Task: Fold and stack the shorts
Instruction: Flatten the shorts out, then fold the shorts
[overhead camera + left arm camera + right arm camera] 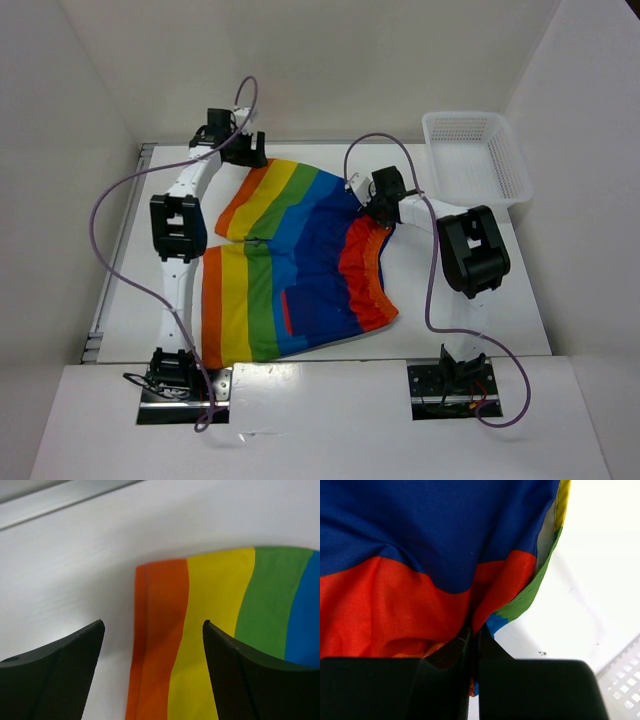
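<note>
Jaws: left gripper (153, 625) spread wide, right gripper (474, 636) clamped on the shorts (280, 270).
Left hangs over the orange hem corner; white table (75, 570) lies beyond that edge.

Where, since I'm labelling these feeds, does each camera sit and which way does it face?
Top external: above and behind, looking down at the table, shorts and basket; left arm and right arm show whole.
Left wrist: on the left arm, facing down at the shorts' orange hem; open left claw shows.
Right wrist: on the right arm, facing the red band; right claw shut on the shorts.
Shared: all see the shorts; top and right wrist see the basket.
</note>
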